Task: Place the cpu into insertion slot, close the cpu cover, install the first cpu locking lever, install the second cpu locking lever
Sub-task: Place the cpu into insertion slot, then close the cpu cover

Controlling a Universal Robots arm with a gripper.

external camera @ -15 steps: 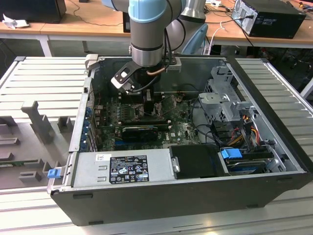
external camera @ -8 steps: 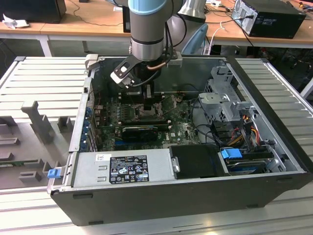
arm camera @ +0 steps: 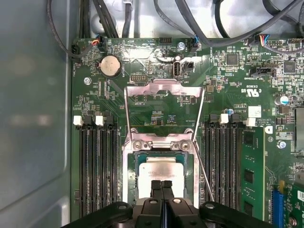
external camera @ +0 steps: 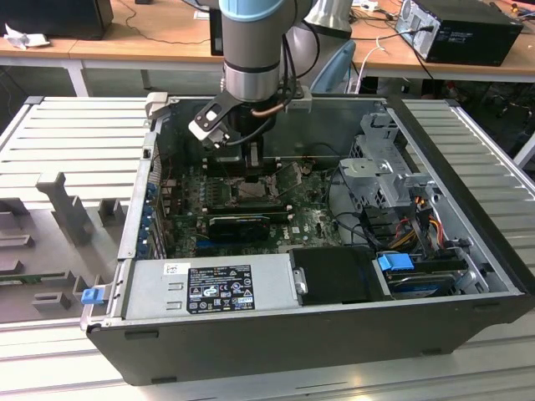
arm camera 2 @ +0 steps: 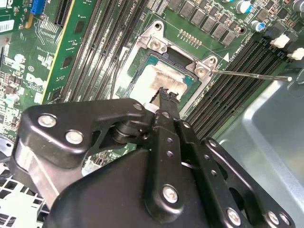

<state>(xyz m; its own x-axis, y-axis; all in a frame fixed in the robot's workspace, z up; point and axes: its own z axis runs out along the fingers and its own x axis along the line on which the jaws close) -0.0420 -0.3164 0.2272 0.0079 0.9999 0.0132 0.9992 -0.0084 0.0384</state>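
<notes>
Vertically, the arm (external camera: 255, 75) reaches into the case (external camera: 334, 334), jaws closed over the seated cpu (arm camera: 159, 168).

We have the arm (external camera: 253, 50) vertical, hand (arm camera: 161, 185) at its low end, both fingers (arm camera: 156, 187) pressed together, tips pointing down.

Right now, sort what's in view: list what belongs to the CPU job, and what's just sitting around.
Job:
cpu, in the insertion slot
cpu cover, open
locking lever
gripper, over the cpu

Just there:
coin battery
memory slots
cables
power supply
</notes>
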